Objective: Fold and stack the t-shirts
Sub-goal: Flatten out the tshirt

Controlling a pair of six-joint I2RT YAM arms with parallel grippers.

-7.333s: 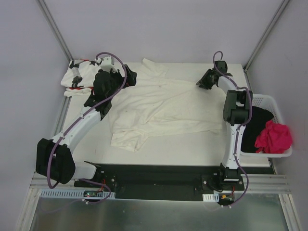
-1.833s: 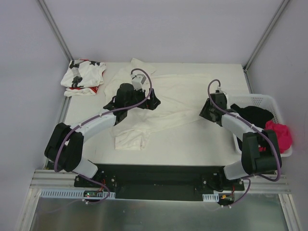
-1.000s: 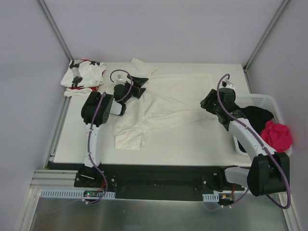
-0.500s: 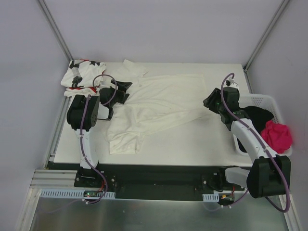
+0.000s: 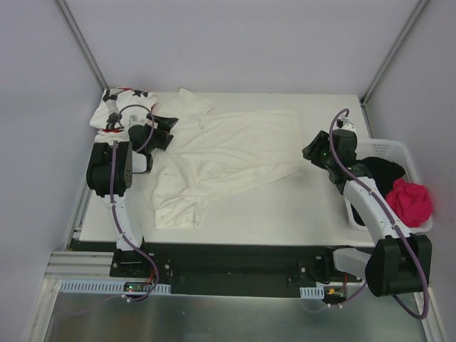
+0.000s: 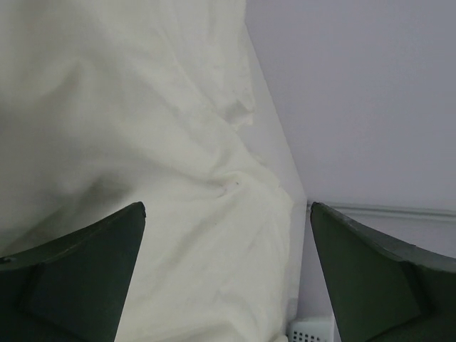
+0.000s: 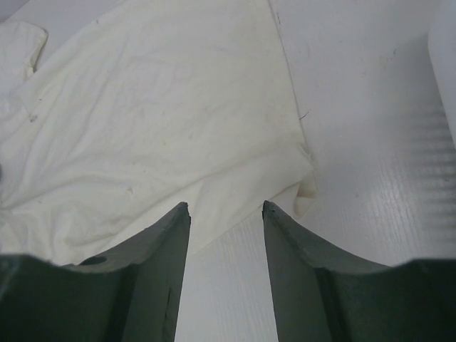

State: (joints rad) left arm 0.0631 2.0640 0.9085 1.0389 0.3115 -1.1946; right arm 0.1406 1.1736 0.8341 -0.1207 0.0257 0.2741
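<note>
T-shirts, two seen. The cream-white t-shirt lies spread and creased across the middle of the table, one sleeve reaching toward the table's far edge and a bunched part hanging toward its near-left side. The star-print t-shirt, white with black stars and red marks, lies folded in the table's far-left corner, apart from the cream one.

Left gripper: low over the cream shirt's left portion, toward the table's left side. In the wrist view its fingers are spread wide, with cloth below them and nothing between them.

Right gripper: near the table's right edge, at the cream shirt's right hem. Its fingers stand partly apart, pointing at the hem corner. Nothing is pinched; cloth edge and bare table show in the gap.

A white perforated basket stands on the table at its right edge, holding black cloth and pink cloth.
</note>
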